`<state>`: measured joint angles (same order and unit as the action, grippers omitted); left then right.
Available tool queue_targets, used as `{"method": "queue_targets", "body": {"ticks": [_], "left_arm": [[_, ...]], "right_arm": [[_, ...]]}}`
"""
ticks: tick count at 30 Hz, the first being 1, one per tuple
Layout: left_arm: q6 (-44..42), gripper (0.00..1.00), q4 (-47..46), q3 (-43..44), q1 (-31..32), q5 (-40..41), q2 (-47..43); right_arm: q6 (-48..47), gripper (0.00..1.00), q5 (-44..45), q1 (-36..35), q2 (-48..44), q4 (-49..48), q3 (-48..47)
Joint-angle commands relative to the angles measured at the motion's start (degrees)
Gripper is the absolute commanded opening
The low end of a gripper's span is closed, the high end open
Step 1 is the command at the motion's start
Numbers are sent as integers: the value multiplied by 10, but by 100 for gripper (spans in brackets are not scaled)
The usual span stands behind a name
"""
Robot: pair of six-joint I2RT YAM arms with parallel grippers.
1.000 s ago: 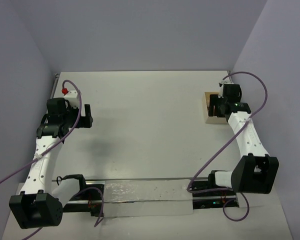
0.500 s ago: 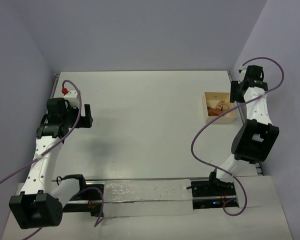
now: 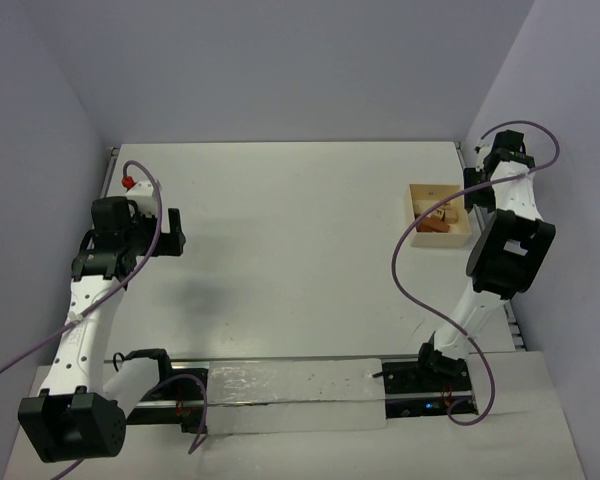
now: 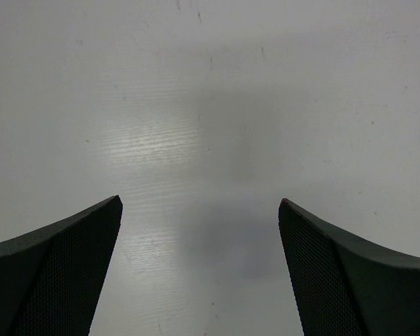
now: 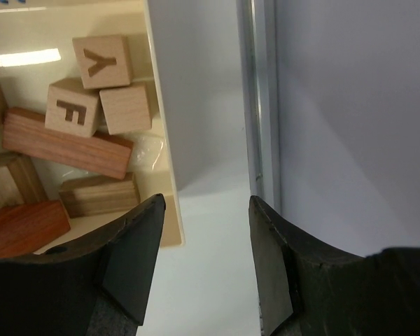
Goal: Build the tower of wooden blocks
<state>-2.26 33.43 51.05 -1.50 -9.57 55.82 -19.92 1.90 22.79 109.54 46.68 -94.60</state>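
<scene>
Several wooden blocks lie loose in a pale wooden box (image 3: 420,190) at the table's right side; no stack stands. In the right wrist view the box wall (image 5: 161,140) holds a reddish-brown bar (image 5: 66,143), a tan cuboid (image 5: 98,194), a red-brown block (image 5: 24,227) and lettered cubes (image 5: 101,61). My right gripper (image 5: 206,203) is open and empty, hovering over the box's corner and the bare table beside it; it shows in the top view (image 3: 477,190). My left gripper (image 4: 199,206) is open and empty above bare table at the left, seen in the top view (image 3: 176,232).
A metal rail (image 5: 259,91) and the purple wall (image 5: 350,105) run close to the right of the box. A red-capped fitting (image 3: 127,183) sits on my left arm's wrist. Purple cables (image 3: 420,295) loop from both arms.
</scene>
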Motion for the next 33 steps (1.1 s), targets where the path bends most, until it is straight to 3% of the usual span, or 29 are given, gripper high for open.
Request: {"method": "queue_targets", "body": {"ticks": [1,21,33], "left_arm": [[-7,99,-9,8,-3,-28,-8],[-12,99,1,12,-3,-33,-8],[-12,99,-1,11,-3,-29,3]], "right_arm": [[-14,59,2,4,14,14,-42],[-41,55,-54,3,106,66,-140],[-32,49,-64,-13,158,61,-132]]}}
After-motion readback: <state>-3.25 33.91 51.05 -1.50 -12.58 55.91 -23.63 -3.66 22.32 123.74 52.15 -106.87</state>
